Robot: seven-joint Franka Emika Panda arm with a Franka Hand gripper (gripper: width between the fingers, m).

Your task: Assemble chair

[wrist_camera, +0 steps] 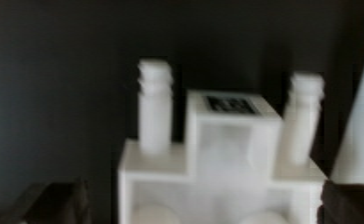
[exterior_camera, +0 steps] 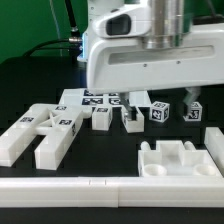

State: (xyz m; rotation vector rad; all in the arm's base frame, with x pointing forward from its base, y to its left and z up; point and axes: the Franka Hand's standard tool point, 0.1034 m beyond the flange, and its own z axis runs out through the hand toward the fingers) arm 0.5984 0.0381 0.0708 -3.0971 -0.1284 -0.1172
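Chair parts spread across a dark table [exterior_camera: 110, 165] as the arm [exterior_camera: 150, 62] hangs over the back row. Counted in the exterior view: two long blocks [exterior_camera: 22, 140] [exterior_camera: 58, 140] lying together at the exterior view's left, two small blocks [exterior_camera: 100, 119] [exterior_camera: 132, 120], two tagged cubes [exterior_camera: 158, 111] [exterior_camera: 193, 112], and one plate piece [exterior_camera: 180, 158] with raised walls at the lower right of that view. One marker board [exterior_camera: 90, 98] lies flat behind the small blocks, and one long rail [exterior_camera: 100, 190] runs along the near edge.

The gripper [exterior_camera: 160, 97] hovers just above the cubes with its jaws spread wide and nothing clamped between them. The wrist view shows a pegged piece [wrist_camera: 223, 150] below it, with two upright posts flanking a tagged centre block and the dark fingers [wrist_camera: 33, 200] standing clear on either side. The picture is blurred, so which part of the row this is cannot be told for sure.

Bare table lies open between the long blocks and the plate piece. The plate piece sits just beside the rail, and the back row is spaced out
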